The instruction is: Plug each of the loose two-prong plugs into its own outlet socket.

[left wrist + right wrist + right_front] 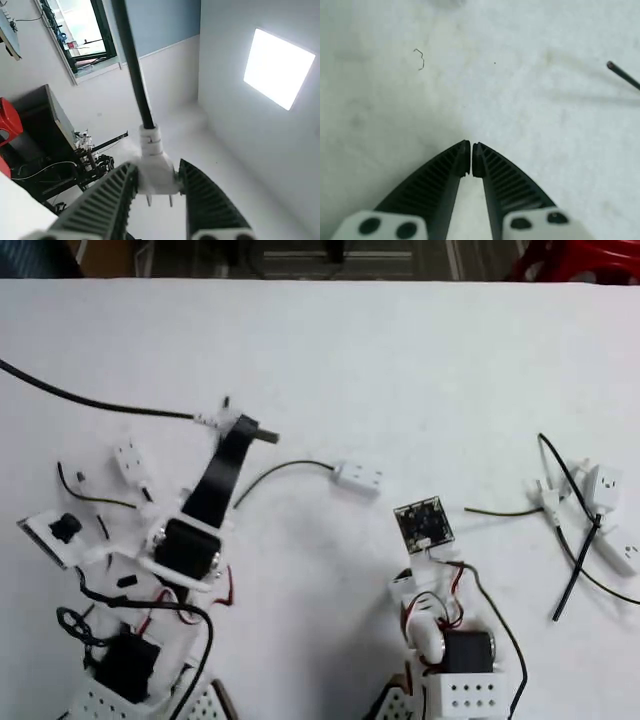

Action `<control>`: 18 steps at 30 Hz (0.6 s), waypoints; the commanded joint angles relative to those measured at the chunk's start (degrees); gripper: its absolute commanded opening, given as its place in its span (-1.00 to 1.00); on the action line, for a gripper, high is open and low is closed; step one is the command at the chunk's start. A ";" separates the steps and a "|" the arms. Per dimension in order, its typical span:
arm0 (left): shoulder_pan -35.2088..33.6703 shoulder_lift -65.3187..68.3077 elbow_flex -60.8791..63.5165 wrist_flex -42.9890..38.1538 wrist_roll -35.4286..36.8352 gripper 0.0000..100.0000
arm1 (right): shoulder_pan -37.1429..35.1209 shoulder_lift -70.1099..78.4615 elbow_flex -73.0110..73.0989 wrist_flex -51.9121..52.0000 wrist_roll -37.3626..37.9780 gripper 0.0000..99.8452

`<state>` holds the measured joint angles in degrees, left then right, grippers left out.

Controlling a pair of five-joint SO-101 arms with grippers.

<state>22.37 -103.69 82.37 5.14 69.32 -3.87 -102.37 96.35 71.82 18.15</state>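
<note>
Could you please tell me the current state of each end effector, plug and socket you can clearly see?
Left end effector: shut on the held plug.
Held plug: gripped, prongs bare, unplugged.
Right end effector: shut, empty.
Middle socket: no plug in it.

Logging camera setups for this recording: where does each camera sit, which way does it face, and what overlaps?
High view: fixed above, looking down on the table; left arm and right arm at its near edge.
Left wrist view: on the left wrist, aimed up into the room at a window and light panel; left hand shut on a white plug.
Right wrist view: on the right wrist, facing down at the table; right hand shut, empty.
Shared: high and left wrist views both show the plug's black cable.
</note>
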 commanded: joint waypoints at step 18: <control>3.74 -0.84 14.59 -35.69 0.44 -0.95 | -5.93 -0.66 -19.52 -15.60 0.00 -0.95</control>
<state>25.89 -103.96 95.21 -21.49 69.32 -9.85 -102.55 86.07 59.87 18.15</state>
